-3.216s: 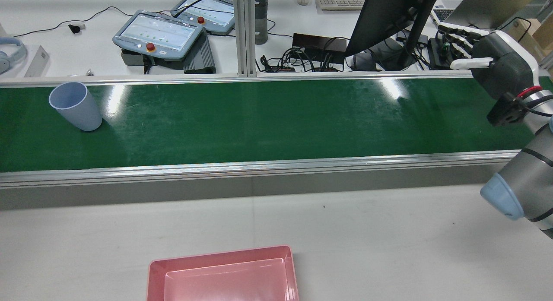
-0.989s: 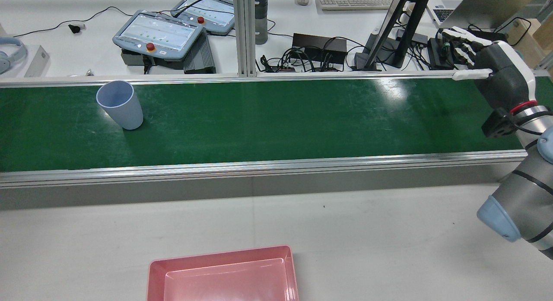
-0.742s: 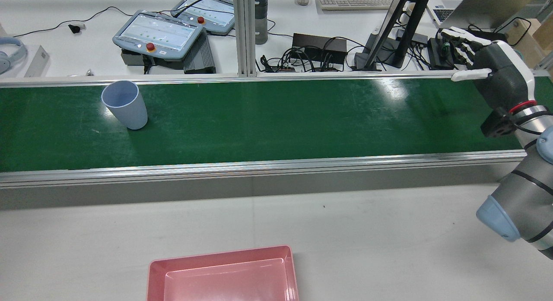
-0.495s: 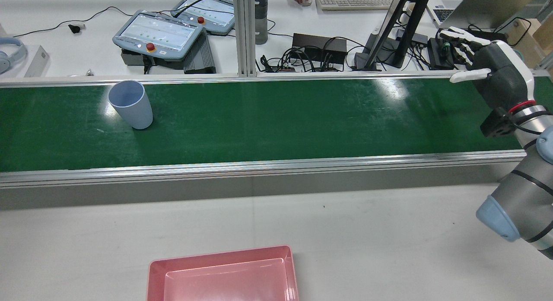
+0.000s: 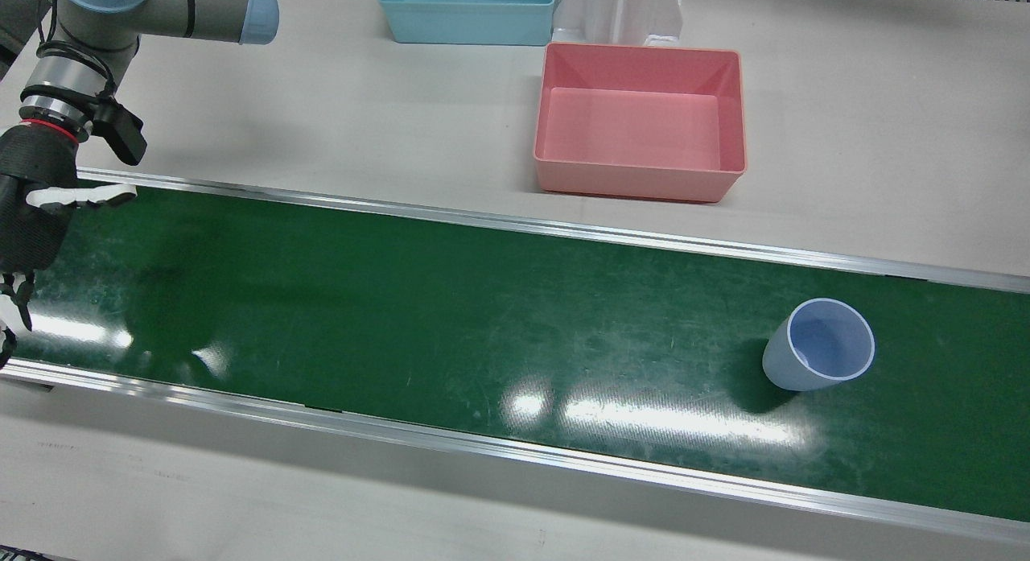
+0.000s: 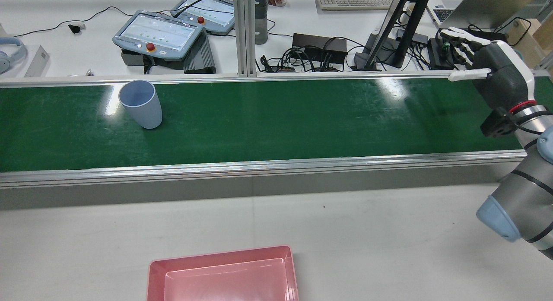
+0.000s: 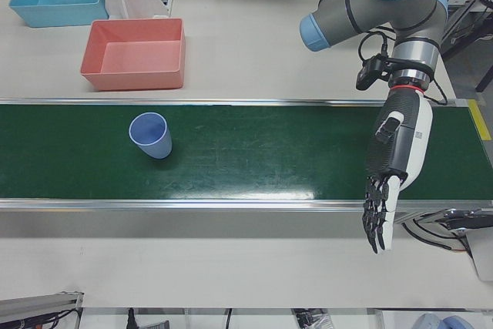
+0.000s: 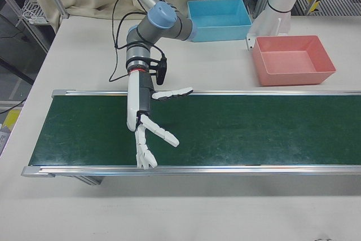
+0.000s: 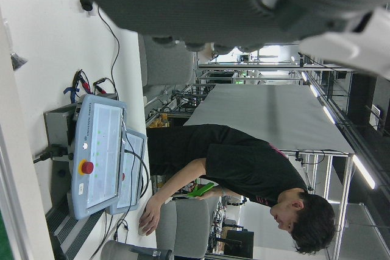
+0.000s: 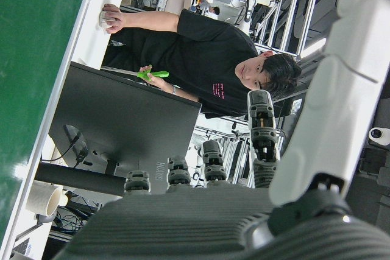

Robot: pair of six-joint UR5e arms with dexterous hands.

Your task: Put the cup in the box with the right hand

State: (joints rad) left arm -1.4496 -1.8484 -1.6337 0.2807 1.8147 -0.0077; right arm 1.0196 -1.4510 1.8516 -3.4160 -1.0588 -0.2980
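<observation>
A pale blue cup (image 6: 140, 104) stands upright on the green conveyor belt (image 6: 276, 119), toward the belt's left in the rear view; it also shows as the cup (image 5: 821, 345) and the cup (image 7: 151, 135). The empty pink box (image 5: 640, 122) sits on the white table beside the belt, and its near part is the pink box (image 6: 222, 275). My right hand (image 6: 492, 72) hovers open over the belt's far right end, fingers spread, far from the cup; the same right hand (image 8: 148, 119) holds nothing. My left hand (image 7: 393, 171) hangs open over the belt's other end, beyond the cup.
A blue box (image 5: 467, 10) stands behind the pink one, next to a white pedestal (image 5: 615, 14). Across the belt lie teach pendants (image 6: 157, 33), cables, a monitor stand (image 6: 389, 29) and a keyboard. A person (image 10: 183, 35) sits there, one hand on a mouse.
The cup has travelled along the belt to the right in the rear view, toward my right hand. My right hand has barely shifted. A person's hand has come to the mouse.
</observation>
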